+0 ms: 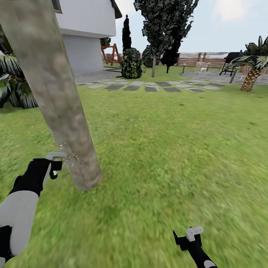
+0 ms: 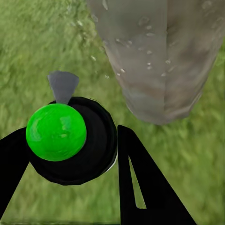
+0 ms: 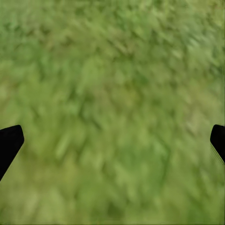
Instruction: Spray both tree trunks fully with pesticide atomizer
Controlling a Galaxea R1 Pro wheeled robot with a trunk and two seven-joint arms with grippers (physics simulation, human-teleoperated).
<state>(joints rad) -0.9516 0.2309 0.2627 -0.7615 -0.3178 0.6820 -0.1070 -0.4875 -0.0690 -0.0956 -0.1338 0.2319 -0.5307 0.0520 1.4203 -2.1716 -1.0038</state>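
Note:
A thick mottled grey-brown tree trunk (image 1: 56, 93) leans across the left of the head view, its base standing in the grass. My left gripper (image 1: 56, 163) is shut on the pesticide atomizer (image 2: 70, 136), a black body with a green ball top and a grey nozzle pointing at the trunk (image 2: 159, 56). Fine droplets speckle the bark just ahead of the nozzle. A second tree (image 1: 153, 56) with a thin bare trunk stands far off beyond the stepping stones. My right gripper (image 1: 188, 238) hangs open low at the right over bare grass (image 3: 112, 112).
A white house (image 1: 87, 33) stands at the back left, with dark shrubs (image 1: 131, 63) beside it. Stepping stones (image 1: 149, 86) cross the lawn. A palm (image 1: 251, 74) and a slatted fence (image 1: 201, 58) close the right rear. Spiky plants (image 1: 13, 85) sit at far left.

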